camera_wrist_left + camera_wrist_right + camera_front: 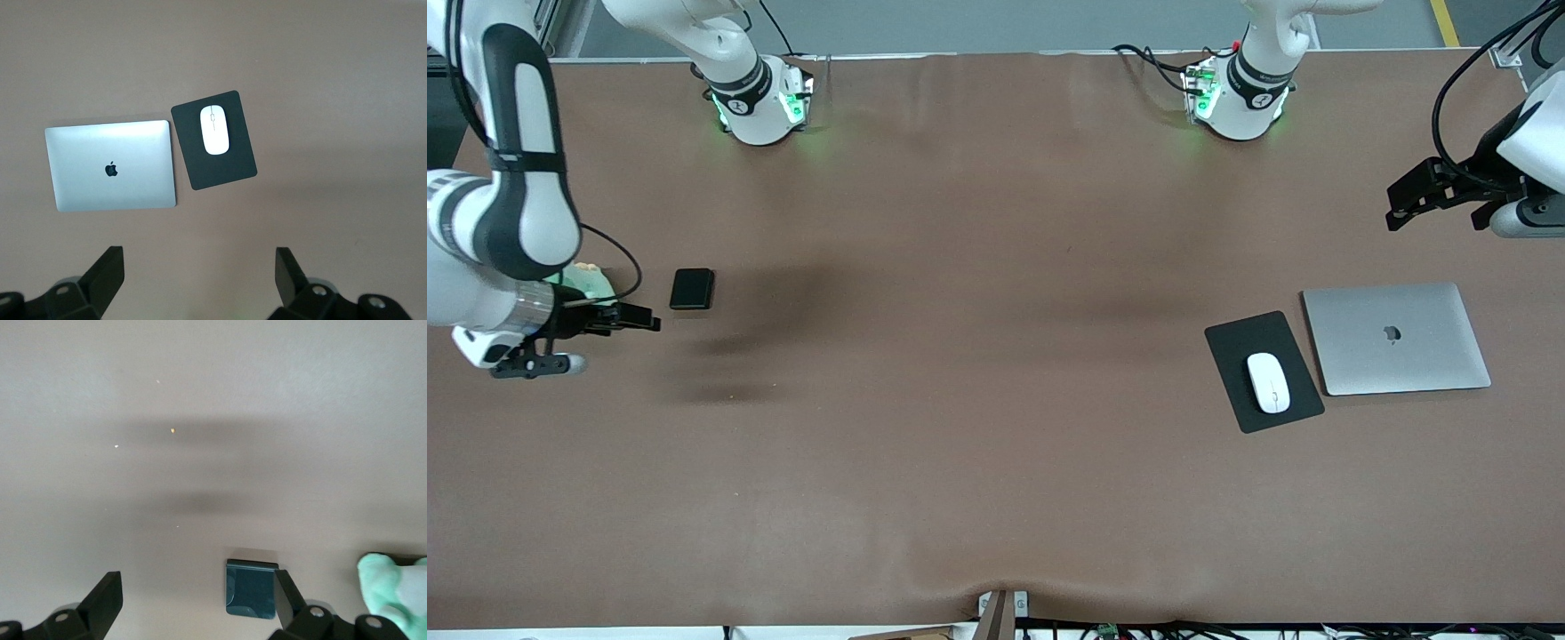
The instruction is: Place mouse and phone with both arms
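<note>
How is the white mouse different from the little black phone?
The mouse is white, glossy and oval; the phone is black, glossy and a rounded rectangle. The mouse lies on a black mouse pad beside a closed silver laptop, toward the left arm's end of the table; the phone lies on the bare brown table, toward the right arm's end. Both are small, lie flat, and no gripper touches them.

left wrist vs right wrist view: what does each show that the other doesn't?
Only the left wrist view: the white mouse lying on the black mouse pad, with the closed silver laptop beside the pad, and the open left gripper. Only the right wrist view: the black phone, a pale green soft object, and the open right gripper. Both: bare brown table, nothing held.
</note>
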